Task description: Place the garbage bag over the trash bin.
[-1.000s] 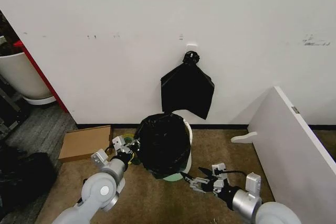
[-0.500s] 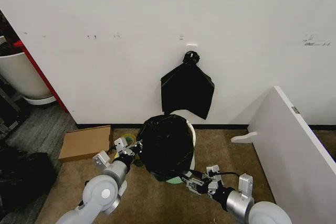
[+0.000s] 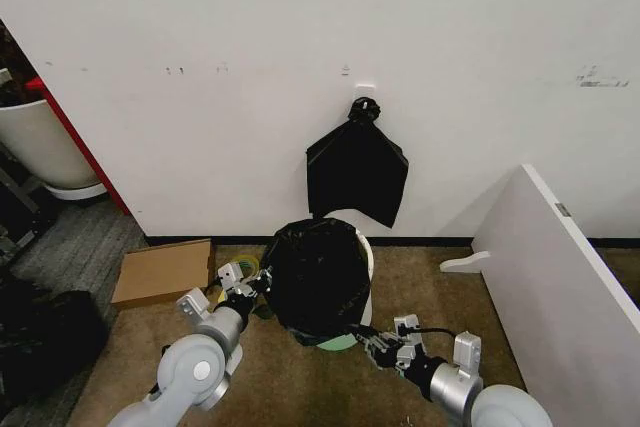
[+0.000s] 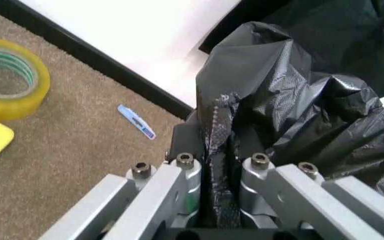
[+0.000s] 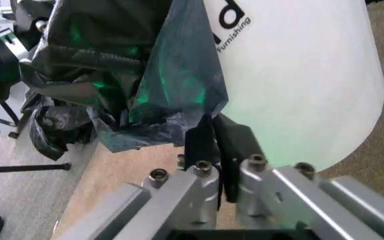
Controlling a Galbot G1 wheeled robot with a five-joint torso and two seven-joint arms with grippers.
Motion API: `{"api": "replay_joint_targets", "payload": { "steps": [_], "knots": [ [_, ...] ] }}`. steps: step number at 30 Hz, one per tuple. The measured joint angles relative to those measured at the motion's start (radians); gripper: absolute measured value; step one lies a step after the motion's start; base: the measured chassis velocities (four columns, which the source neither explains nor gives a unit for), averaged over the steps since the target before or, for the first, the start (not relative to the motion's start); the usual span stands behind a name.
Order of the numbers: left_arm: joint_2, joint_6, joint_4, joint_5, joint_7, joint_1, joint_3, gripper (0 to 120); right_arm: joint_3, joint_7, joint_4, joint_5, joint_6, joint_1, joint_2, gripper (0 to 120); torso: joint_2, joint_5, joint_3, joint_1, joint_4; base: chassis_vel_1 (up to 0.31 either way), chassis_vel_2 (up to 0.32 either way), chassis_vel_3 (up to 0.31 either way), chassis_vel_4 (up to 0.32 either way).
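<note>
Crinkly glossy garbage bag (image 3: 315,277), round white trash bin (image 3: 363,252)

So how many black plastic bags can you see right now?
2. The garbage bag is draped over the trash bin, pinched by the left gripper and right gripper. A knotted bundle hangs on the wall above.

A brown carpeted floor (image 3: 290,387) runs to the wall's black skirting, carrying the white trash bin (image 3: 356,292) near that back edge, a flat cardboard box (image 3: 162,271) toward the left by the skirting, and a yellow tape roll (image 4: 8,79) and small blue pen (image 4: 136,121) beside the bin.
</note>
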Motion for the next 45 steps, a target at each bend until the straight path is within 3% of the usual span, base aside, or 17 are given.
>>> {"api": "replay_joint_targets", "payload": {
  "steps": [28,35,37,45],
  "knots": [
    [0.004,-0.005,-0.018,0.001,0.004,0.024,-0.024,4,-0.002,0.066,-0.079,-0.056,0.032,-0.036,0.014,0,0.0,-0.0001,0.0,0.0,0.0,0.0,0.0,0.0,0.0],
    [0.006,-0.006,-0.013,0.012,0.008,0.023,-0.025,4,0.017,0.031,-0.048,-0.059,0.054,-0.067,0.011,0,0.0,-0.0002,0.0,0.0,0.0,0.0,0.0,0.0,0.0],
    [0.006,-0.007,-0.009,0.012,0.008,0.02,-0.025,4,0.024,0.023,-0.038,-0.055,0.058,-0.077,0.009,2,0.0,-0.0002,0.0,0.0,0.0,0.0,0.0,0.0,0.0],
    [-0.018,-0.02,0.016,0.104,-0.016,0.02,0.004,4,0.078,0.03,0.005,-0.125,0.104,-0.135,0.023,33,0.0,0.0002,0.0,0.0,0.0001,0.0,0.0,0.0,0.0]
  ]
}}
